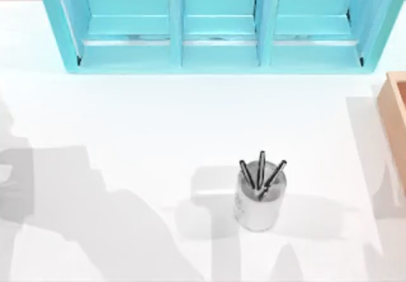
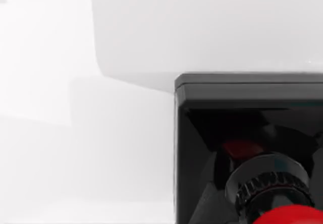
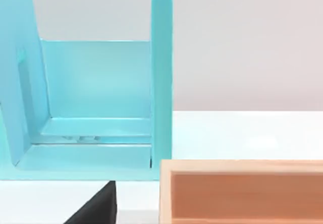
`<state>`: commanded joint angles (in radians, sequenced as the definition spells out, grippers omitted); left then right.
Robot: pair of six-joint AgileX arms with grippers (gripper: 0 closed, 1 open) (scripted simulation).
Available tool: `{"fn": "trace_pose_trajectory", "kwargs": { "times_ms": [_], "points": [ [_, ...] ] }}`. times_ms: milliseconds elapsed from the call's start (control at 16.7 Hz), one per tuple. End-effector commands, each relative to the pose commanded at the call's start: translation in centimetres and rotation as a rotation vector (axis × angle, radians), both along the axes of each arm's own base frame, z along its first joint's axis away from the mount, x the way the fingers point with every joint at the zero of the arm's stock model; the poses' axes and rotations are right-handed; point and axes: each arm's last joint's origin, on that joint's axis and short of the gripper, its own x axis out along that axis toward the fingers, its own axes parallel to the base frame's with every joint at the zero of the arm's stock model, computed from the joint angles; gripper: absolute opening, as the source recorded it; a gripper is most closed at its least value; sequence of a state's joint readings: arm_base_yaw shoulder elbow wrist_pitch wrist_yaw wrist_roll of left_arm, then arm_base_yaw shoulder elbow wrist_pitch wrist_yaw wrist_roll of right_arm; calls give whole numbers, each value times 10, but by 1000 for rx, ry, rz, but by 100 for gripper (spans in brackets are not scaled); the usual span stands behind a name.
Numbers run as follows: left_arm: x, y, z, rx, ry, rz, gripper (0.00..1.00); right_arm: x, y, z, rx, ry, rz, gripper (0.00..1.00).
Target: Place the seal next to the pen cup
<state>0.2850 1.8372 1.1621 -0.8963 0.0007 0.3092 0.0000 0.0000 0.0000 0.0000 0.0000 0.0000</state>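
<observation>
The small silvery-white translucent pen cup (image 1: 257, 201), with three dark grey pens standing out of its top, sits on the white table (image 1: 127, 123) right of centre and toward the near edge. Along the far edge stands a turquoise three-bay shelf (image 1: 219, 25), with a light wooden box (image 1: 396, 114) at the right edge. The left wrist view shows the seal (image 2: 247, 148) close up (black squarish base, glossy red knob); whether either gripper's fingers are apart or closed I cannot tell.

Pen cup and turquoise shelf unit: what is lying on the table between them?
Nothing: in the top view, bare white table with faint grey shadows separates the pen cup from the turquoise shelf unit.
</observation>
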Motion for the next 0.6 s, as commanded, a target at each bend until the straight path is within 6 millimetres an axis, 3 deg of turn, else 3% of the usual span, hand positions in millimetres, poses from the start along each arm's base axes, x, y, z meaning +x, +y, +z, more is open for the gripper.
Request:
{"fn": "trace_pose_trajectory", "kwargs": {
  "times_ms": [180,300,600],
  "points": [
    [3,-4,4,0,-3,-1,0,0,0,0,0,0,0,100],
    [11,-19,20,1,-7,2,0,0,0,0,0,0,0,100],
    [16,-91,86,-1,28,-2,0,0,0,0,0,0,0,100]
  ]
}}
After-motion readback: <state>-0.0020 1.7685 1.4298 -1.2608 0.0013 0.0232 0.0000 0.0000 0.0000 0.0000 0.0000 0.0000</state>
